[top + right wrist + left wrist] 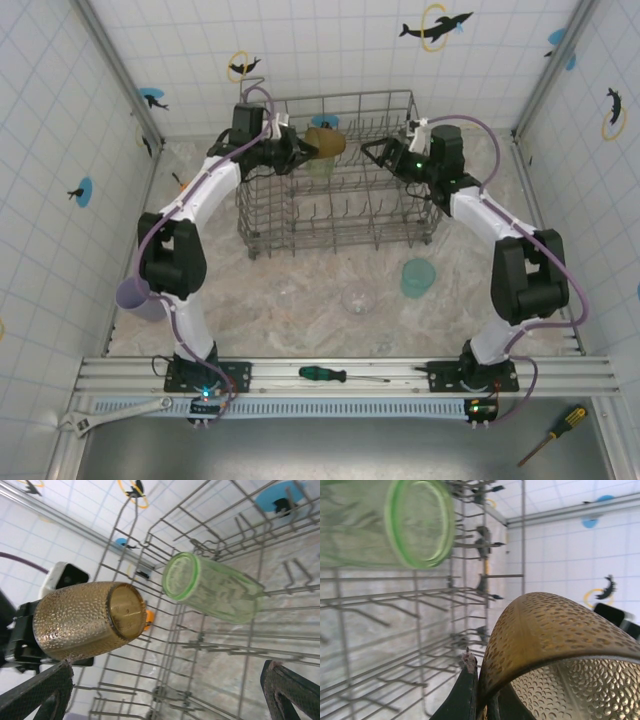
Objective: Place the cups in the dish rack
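1 amber cup (325,142) — rim clamped in left gripper (303,152), above middle of dish rack's far part; right gripper (378,152) — spread wide, empty, near cup's right.

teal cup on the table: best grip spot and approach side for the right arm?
Span the side wall of the teal cup with the open right gripper, coming from above. It stands on end, alone on the table in front of the dish rack, its round wall free all round.
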You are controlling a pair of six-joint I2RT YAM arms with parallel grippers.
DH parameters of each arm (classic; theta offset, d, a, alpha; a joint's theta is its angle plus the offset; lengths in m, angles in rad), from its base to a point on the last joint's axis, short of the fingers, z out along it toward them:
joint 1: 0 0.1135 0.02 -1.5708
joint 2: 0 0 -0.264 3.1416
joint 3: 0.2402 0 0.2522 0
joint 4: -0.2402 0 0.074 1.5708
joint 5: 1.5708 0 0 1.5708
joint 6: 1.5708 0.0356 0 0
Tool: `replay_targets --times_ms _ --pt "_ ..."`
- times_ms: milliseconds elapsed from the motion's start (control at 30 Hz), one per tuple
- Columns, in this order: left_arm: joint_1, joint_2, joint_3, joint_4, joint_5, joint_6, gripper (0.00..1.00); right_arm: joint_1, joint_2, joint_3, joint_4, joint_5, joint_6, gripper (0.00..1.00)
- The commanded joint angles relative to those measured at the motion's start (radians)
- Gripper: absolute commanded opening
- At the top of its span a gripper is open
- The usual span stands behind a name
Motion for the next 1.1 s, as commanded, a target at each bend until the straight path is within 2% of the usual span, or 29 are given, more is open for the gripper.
replay_targets --times_ms 0,133,333,900,1067 --pt "0.008 0.040 0.039 0.185 0.137 -0.143 0.00 -0.004 0.040 0.028 0.210 -0.085 0.155 1.00" --pt "0.009 0.077 0.042 0.291 0.185 -0.235 0.00 -0.002 0.078 0.027 0.365 -0.103 0.275 1.00" --pt "0.009 0.095 0.018 0.415 0.217 -0.327 0.00 0.006 0.160 0.103 0.483 -0.135 0.412 0.95" --pt "-0.002 0.112 -0.033 0.571 0.255 -0.440 0.00 0.072 0.275 0.256 0.543 -0.104 0.538 0.82" --pt "-0.011 0.127 -0.038 0.627 0.263 -0.481 0.00 0.086 0.297 0.288 0.549 -0.108 0.574 0.82"
